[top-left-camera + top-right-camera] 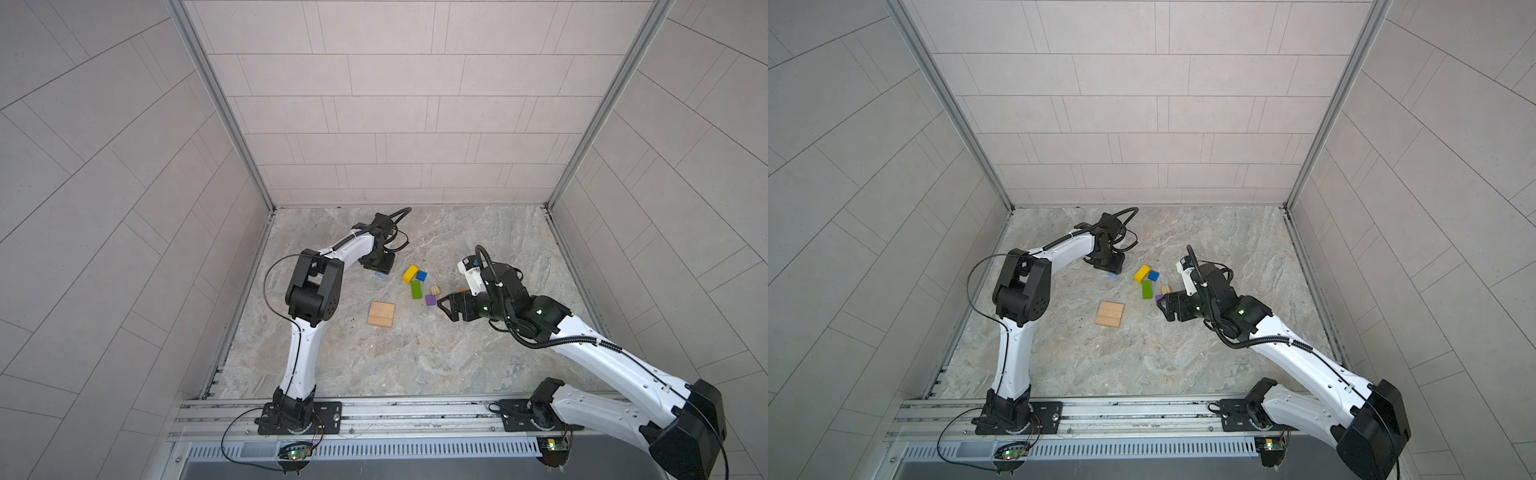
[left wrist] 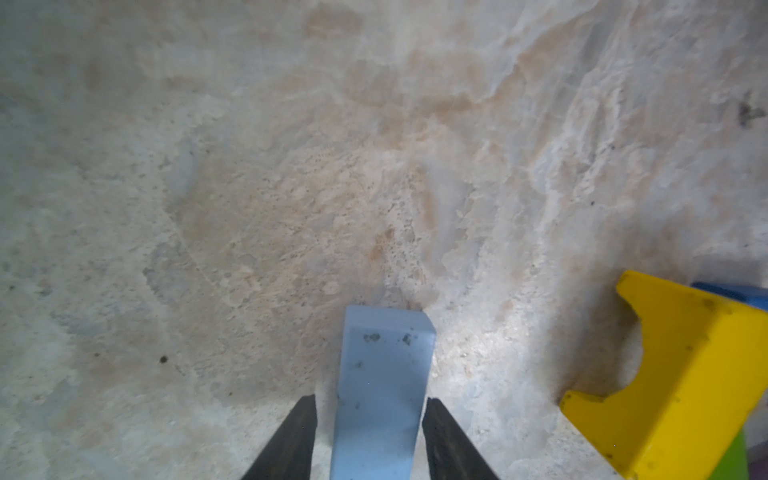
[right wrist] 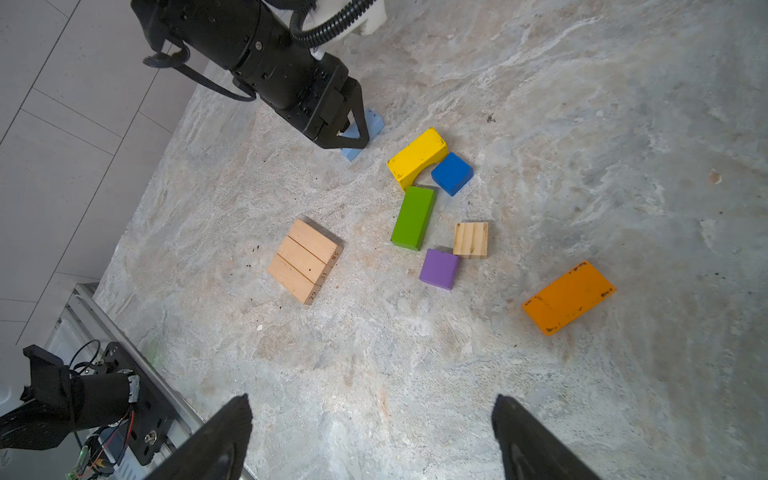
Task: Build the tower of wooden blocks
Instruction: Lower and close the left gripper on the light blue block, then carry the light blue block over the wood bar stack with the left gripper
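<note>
Toward the far left corner of the table [image 1: 415,365]: the left tool [image 2: 369,401], down at the surface and straddling the flat-lying light-blue bar [image 2: 380,374]. Stands spread only a little wider than that bar, one finger against its flank, a sliver of table showing beside the other finger; no firm pinch to be seen. Just beside the bar, toward the middle of the table: a yellow arch block [image 3: 415,156], with a dark-blue cube [image 3: 452,172] tucked against its hollowed side and a green bar [image 3: 413,218] just off one end. Crowds that side of the left tool, while leaving bare table toward the left and far edges. On the near side of the cluster: a ridged tan block [image 3: 470,239] and a purple cube [image 3: 439,268], close together, just beside the green bar. Apart from these, toward the near left: three plain tan bars [image 3: 305,259] laid side by side as one flat square layer. Toward the right edge, well apart from the cluster: an orange bar [image 3: 568,297], flat, mostly hidden under the right arm [image 1: 602,353] in both top views. Right tool [image 3: 372,401]: raised above the table, tips just beside the purple cube in a top view, spread wide, holding nothing. Wide bare table along the near edge and in the far right corner.
</note>
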Action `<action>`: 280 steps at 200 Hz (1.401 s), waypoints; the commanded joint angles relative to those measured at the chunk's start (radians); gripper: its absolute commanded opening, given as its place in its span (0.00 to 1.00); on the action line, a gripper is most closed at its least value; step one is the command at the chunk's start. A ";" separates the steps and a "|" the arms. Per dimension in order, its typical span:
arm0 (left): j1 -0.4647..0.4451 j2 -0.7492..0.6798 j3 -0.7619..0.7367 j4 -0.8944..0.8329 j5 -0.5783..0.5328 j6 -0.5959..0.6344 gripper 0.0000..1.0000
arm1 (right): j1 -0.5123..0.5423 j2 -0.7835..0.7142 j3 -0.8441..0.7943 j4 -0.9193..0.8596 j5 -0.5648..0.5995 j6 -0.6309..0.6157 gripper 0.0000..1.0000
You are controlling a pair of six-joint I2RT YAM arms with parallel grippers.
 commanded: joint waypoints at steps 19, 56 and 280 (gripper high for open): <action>-0.002 0.005 0.019 -0.012 -0.006 0.000 0.40 | -0.005 -0.021 -0.009 -0.013 0.014 0.006 0.91; -0.005 0.008 0.020 -0.015 -0.008 0.000 0.34 | -0.006 -0.022 -0.011 -0.013 0.013 0.008 0.91; -0.086 -0.519 -0.461 -0.048 -0.142 -0.270 0.25 | -0.008 0.001 -0.016 -0.051 0.006 0.003 0.91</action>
